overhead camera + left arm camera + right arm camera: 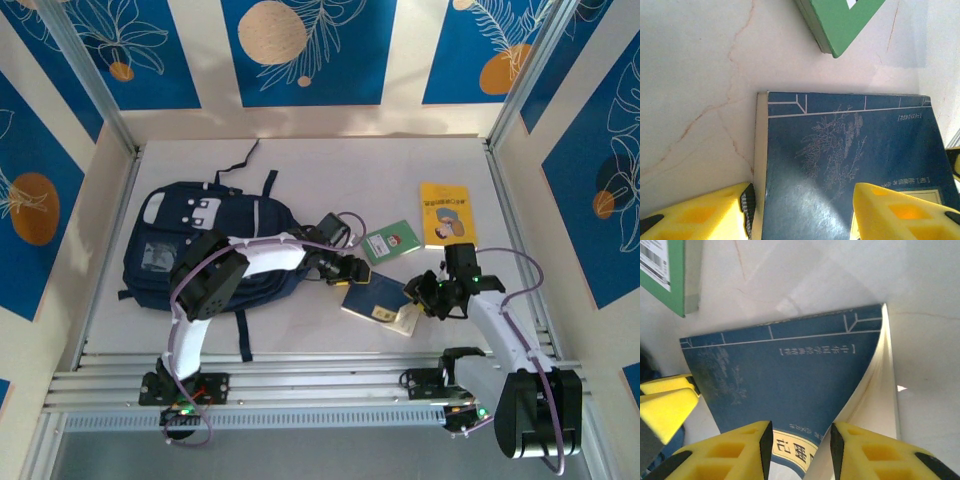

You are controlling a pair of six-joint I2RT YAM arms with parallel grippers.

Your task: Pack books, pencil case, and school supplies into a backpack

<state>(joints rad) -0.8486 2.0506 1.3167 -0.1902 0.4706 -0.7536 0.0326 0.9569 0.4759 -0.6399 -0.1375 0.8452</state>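
The navy backpack (185, 245) lies flat at the left. A dark navy book (376, 299) lies right of it. My left gripper (346, 268) is open over its far-left part: one finger (705, 212) is off the page edge and the other (900, 210) is above the cover (840, 160). My right gripper (424, 293) is open at the opposite end. The lifted cover (790, 370) curls between its fingers (801, 452), baring white pages (880, 405). A small green book (390, 242) and a yellow book (447, 213) lie behind. Pencil case and supplies are out of view.
The green book's corner (840, 22) is just beyond the navy book. Blue and cream walls with metal posts enclose the table on three sides. A ribbed rail (320, 385) runs along the near edge between the arm bases. Backpack straps (245, 335) trail toward that rail.
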